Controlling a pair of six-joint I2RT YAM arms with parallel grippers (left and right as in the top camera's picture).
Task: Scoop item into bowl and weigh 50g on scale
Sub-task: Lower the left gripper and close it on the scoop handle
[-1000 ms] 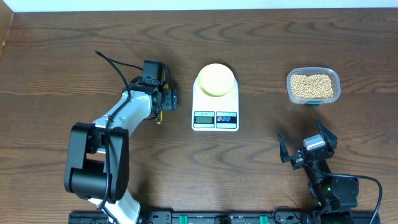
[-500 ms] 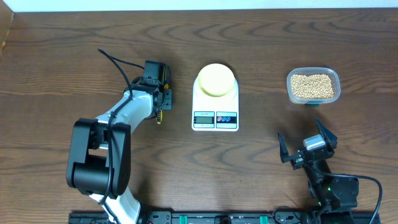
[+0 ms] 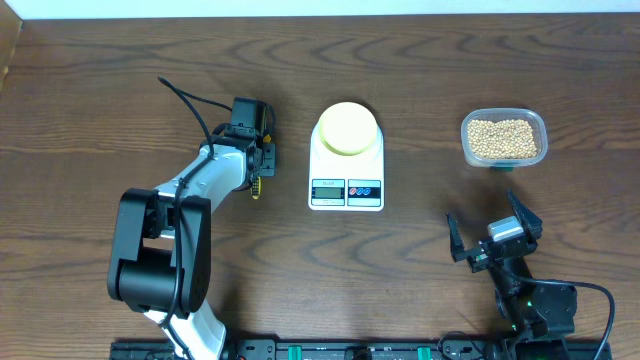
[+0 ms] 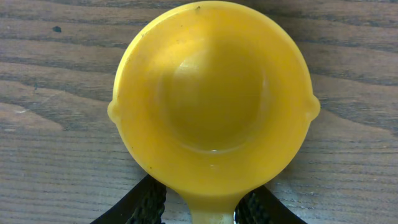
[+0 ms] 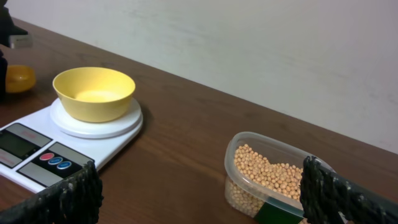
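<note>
Just left of the scale (image 3: 346,192), the left gripper (image 4: 205,208) is closing its jaws around the handle of the yellow scoop (image 4: 211,93), not yet pinching it (its cup is facing up, empty). The pale yellow bowl (image 3: 347,128) is sitting empty on the scale's platform. The beans (image 3: 503,138) are lying in the clear tub (image 3: 541,125), well right of the scale. The right gripper (image 3: 481,212) is hanging wide open, holding nothing, right of the scale and nearer the robot's base.
</note>
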